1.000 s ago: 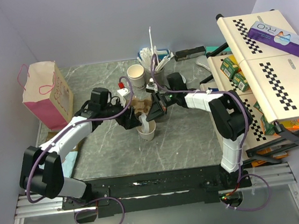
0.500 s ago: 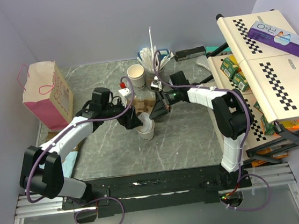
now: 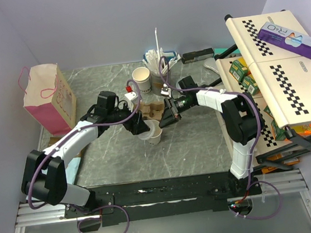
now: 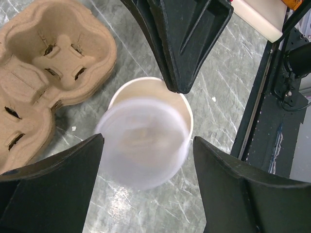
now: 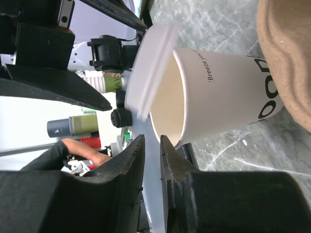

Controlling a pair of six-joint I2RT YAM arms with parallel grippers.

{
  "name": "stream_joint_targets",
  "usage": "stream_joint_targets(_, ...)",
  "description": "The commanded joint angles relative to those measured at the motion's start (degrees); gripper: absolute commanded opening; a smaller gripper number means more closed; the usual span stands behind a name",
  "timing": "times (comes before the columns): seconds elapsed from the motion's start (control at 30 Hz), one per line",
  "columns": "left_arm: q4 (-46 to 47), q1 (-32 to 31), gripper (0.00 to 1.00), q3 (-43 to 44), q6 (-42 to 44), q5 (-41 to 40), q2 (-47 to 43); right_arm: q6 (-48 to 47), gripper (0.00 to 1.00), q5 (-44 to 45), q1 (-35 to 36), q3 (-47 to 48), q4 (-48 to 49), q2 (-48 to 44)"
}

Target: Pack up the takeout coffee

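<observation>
The off-white paper cup (image 3: 156,137) stands upright on the marble table, just in front of the brown cardboard tray (image 3: 150,110). The white lid (image 3: 152,128) sits tilted over the cup's rim. In the left wrist view the lid (image 4: 141,145) is blurred over the cup (image 4: 186,109), between the wide-open fingers of my left gripper (image 4: 148,145), which touch nothing. My left gripper (image 3: 143,126) is on the cup's left. My right gripper (image 3: 165,117) is at the cup's right rim. In the right wrist view it (image 5: 152,141) is slightly open and empty beside the cup (image 5: 218,92) and the lid (image 5: 148,68).
A second paper cup (image 3: 141,79) and a holder of straws and stirrers (image 3: 160,65) stand behind the tray. A pink paper bag (image 3: 49,97) stands at the far left. A folding rack with checkered panels (image 3: 272,52) and boxes fills the right side.
The lid has tipped from near upright on the cup to lying slanted over its rim. The cup has shifted slightly right, and my right gripper has drawn slightly back to the right.
</observation>
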Motion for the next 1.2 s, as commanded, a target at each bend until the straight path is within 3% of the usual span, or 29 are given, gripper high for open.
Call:
stream_joint_targets(0.0, 1.67, -0.35, 0.80, 0.17, 0.05, 0.50, -0.10, -1.99, 0.27, 1.12, -0.39, 2.59, -1.42, -1.41)
stream_joint_targets(0.37, 1.33, -0.35, 0.80, 0.60, -0.39, -0.99, 0.51, -4.27, 0.29, 0.51, -0.21, 4.17, -3.00, -1.94)
stream_joint_targets(0.6, -2.20, 1.50, 0.78, -0.44, 0.15, -15.03, -5.45, -7.34, 0.29, 1.29, -0.30, 6.89, -5.28, -3.52)
stream_joint_targets(0.83, -3.51, 5.27, 0.75, -5.89, 3.04, -19.36, -7.06, -14.99, 0.32, 8.14, -0.30, 11.90, -14.16, -7.55)
stream_joint_targets(1.03, -4.05, 10.54, 0.66, -3.26, -7.76, -20.77, -0.20, -19.12, 0.33, 23.33, -0.04, 13.14, -18.38, -14.57)
stream_joint_targets(1.17, -4.39, 12.22, 0.62, -2.03, -8.04, -20.07, 2.35, -26.74, 0.32, 29.24, 0.40, 12.35, -18.65, -20.03)
